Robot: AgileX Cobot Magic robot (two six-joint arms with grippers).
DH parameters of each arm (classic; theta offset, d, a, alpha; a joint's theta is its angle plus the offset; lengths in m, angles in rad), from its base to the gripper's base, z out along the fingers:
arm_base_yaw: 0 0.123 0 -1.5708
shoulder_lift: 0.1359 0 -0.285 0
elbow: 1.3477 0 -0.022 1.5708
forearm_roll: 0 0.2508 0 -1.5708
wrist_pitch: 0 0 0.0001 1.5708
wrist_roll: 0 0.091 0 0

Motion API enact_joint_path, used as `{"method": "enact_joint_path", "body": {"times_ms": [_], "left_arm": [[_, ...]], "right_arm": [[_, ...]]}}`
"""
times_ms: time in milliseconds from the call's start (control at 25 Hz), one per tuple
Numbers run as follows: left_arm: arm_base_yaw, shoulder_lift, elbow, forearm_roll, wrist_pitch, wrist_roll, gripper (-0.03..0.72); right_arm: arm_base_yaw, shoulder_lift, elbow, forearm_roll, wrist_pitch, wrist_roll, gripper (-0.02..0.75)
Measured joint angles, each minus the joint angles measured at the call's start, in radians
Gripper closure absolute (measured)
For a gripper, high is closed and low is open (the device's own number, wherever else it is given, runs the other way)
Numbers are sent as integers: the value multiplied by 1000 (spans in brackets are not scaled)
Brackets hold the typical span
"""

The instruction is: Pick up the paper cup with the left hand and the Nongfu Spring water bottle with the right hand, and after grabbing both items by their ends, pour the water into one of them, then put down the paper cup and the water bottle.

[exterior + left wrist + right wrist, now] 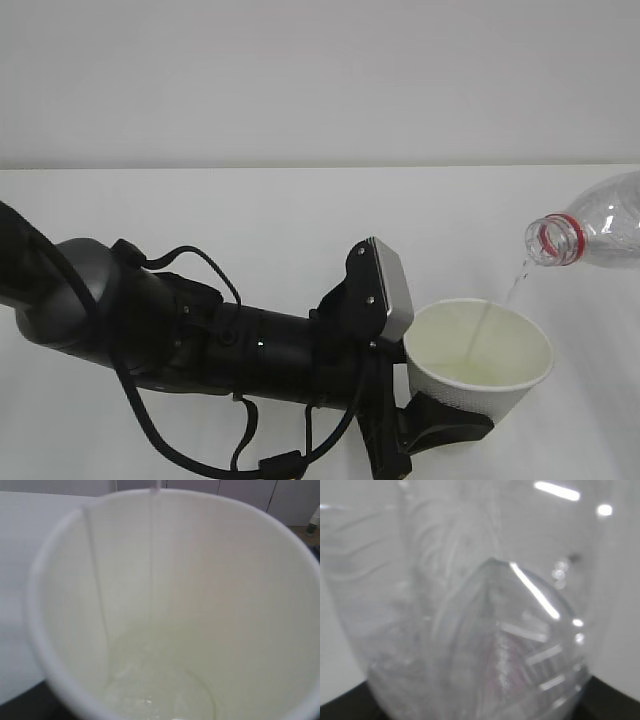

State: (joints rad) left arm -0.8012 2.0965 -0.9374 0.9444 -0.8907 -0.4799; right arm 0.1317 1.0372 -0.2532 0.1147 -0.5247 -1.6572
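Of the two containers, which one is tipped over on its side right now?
The bottle: it lies nearly level, mouth toward the cup, a thin stream running out. The cup stays upright.

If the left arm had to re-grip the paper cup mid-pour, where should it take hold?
Low on the paper cup's tapered wall, from the arm's side, as the left gripper holds it now. That keeps the open mouth clear for the water from the bottle.
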Motion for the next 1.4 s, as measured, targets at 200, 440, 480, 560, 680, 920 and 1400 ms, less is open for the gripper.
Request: {"method": "enact_joint_path", "body": {"times_ms": [200, 440, 480, 560, 680, 920, 1400], "left_arm": [[0, 0, 0, 0, 0, 0, 181], [0, 0, 0, 0, 0, 0, 181], [0, 0, 0, 0, 0, 0, 181], [0, 0, 0, 0, 0, 0, 181], [0, 0, 0, 0, 0, 0, 181], [0, 0, 0, 0, 2, 0, 181], [0, 0, 0, 0, 2, 0, 181]], "right_arm": [[0, 0, 0, 0, 0, 0, 286], [0, 0, 0, 0, 0, 0, 286], [0, 0, 0, 0, 0, 0, 286], [0, 0, 0, 0, 0, -3, 286], [0, 0, 0, 0, 0, -5, 286], [0, 0, 0, 0, 0, -5, 286], [0, 0, 0, 0, 0, -7, 286]]}}
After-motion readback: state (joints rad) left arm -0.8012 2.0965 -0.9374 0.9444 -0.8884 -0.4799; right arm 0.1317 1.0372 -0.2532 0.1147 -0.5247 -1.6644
